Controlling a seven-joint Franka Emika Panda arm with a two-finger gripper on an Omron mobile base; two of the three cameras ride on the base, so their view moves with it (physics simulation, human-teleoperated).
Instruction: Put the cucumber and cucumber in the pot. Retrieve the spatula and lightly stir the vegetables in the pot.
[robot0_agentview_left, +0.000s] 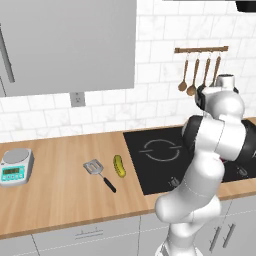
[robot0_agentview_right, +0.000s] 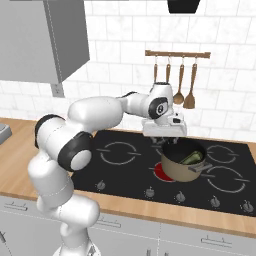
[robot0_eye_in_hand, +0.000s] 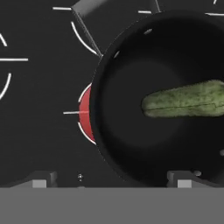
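Pincer (robot0_agentview_right: 165, 140) spread empty over pot (robot0_agentview_right: 176, 169); dark green cucumber (robot0_eye_in_hand: 186, 99) inside, its end cut off.

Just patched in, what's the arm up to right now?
The end effector hangs open over the pot on the stovetop, holding nothing. One dark green cucumber already lies inside the pot. The yellow-green cucumber is on the wooden counter left of the stove, beside the spatula, which lies flat and untouched. So one vegetable is in; the second one and the stirring are not yet done.
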